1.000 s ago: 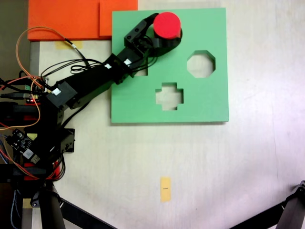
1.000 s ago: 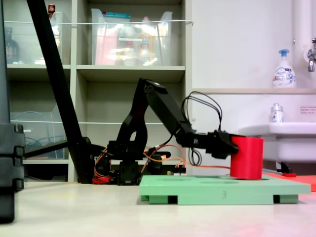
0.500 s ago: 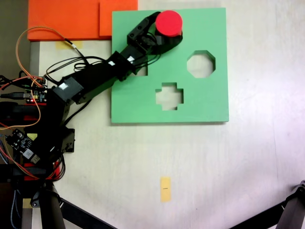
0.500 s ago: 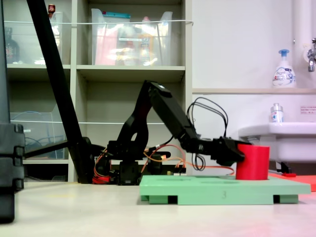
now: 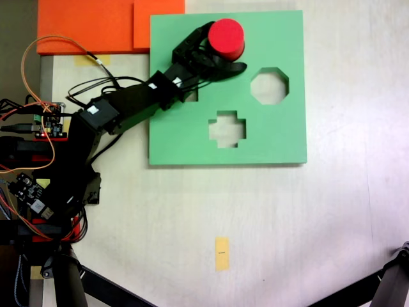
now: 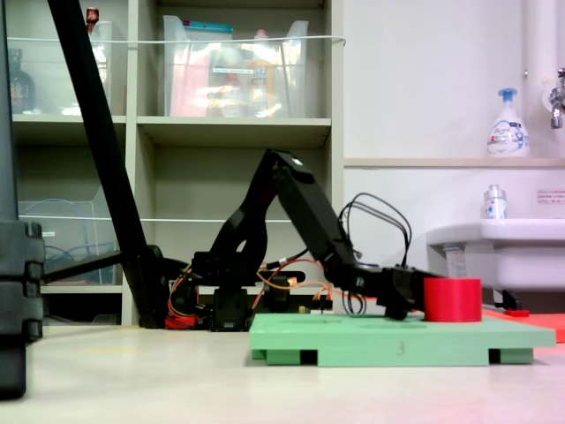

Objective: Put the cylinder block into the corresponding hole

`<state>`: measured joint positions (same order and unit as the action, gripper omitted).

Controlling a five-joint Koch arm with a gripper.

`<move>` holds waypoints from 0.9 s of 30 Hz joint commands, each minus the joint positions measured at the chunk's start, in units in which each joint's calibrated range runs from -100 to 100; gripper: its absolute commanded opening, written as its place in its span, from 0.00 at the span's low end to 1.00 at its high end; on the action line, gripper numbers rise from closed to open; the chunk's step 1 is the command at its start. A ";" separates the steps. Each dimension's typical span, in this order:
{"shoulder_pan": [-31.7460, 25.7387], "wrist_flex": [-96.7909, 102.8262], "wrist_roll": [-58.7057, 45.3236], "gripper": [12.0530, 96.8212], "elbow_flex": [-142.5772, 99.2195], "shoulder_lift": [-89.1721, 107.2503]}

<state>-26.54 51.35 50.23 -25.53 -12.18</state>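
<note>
Insertion looks like the step in hand: the cylinder block (image 5: 227, 35) sits between the two jaws of the gripper (image 5: 234, 47), one black finger curving round its far side and the other lying along its near side in the view from above. The jaws appear to have begun to open around the block, though whether they still touch it or merely flank it is hard to judge. In the low side view the block (image 6: 452, 299) stands low against the green board (image 6: 388, 338), with just a short red stub above the surface, which suggests it is already partly sunk into the corresponding hole. That hole cannot be seen; the block and the gripper cover it.

Beyond the jaw tips, further along the board (image 5: 268, 137), lie the octagonal cutout (image 5: 269, 86) and, off to the near side, the cross-shaped cutout (image 5: 227, 128), both vacant. A further opening is partly hidden under the arm (image 5: 137, 105) behind the jaws.

My reading is that the next move calls for spreading the jaws further and drawing straight back without tilting the block. How deep the block sits cannot be told.
</note>
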 commanded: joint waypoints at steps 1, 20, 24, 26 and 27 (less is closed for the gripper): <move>0.05 1.18 0.34 0.86 -2.09 7.99; 9.82 -52.16 -26.13 0.35 -22.53 106.87; 12.80 -49.56 -37.66 0.36 -39.48 112.18; 15.34 -48.02 -42.88 0.40 -45.96 112.18; 16.31 -47.64 -42.98 0.40 -47.35 112.18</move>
<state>-11.70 -1.13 10.43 -74.23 98.77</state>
